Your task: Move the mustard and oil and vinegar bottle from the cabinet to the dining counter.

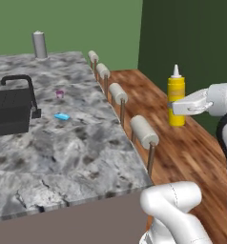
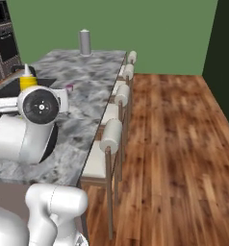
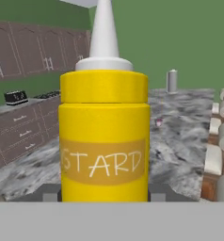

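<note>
The gripper (image 1: 175, 107) was clamped on the mustard (image 1: 176, 96), holding it upright in the air beside the dining surface (image 1: 72, 143). Judged part-done: the mustard was not yet set down, and the oil and vinegar bottle's transfer remained outstanding.

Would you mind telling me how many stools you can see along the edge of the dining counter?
4. The stools line the counter's edge in a row: nearest, next, third, farthest by the far corner. More could sit out of frame.

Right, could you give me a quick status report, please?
Gripper shut on mustard, upright, in the air. Dining counter ahead; small blue item and pink item on it. Nothing blocking.
</note>
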Robot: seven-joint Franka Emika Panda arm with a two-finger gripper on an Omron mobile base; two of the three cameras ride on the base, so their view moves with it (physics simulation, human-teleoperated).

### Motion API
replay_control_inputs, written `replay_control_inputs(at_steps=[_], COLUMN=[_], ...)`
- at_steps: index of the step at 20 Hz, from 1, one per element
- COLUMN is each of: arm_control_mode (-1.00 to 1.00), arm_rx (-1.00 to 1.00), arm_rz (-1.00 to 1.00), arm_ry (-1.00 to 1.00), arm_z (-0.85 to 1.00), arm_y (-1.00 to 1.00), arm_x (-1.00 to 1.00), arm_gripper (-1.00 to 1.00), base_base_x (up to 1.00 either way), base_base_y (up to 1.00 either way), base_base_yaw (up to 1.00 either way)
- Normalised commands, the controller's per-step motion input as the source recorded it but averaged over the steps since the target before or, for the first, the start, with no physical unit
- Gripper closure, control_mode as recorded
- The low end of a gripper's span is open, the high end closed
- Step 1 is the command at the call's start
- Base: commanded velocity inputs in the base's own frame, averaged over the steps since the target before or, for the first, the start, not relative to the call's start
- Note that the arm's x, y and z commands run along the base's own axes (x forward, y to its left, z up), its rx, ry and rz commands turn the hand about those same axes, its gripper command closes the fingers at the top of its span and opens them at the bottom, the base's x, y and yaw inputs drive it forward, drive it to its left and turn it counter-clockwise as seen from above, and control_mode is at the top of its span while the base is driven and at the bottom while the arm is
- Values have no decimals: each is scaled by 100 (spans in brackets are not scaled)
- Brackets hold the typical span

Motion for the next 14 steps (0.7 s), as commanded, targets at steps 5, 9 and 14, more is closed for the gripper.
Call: replay_control_inputs(at_steps=[5,9,14], arm_control_mode=[-100,-100,-100], arm_rx=[7,8,0], arm_rz=[29,36,32], arm_ry=[11,2,0], arm_z=[-19,-38,-50], arm_y=[-20,2,34], arm_x=[51,57,56], arm_gripper=[100,100,100], base_base_x=[0,0,0], base_base_y=[0,0,0], base_base_yaw=[0,0,0])
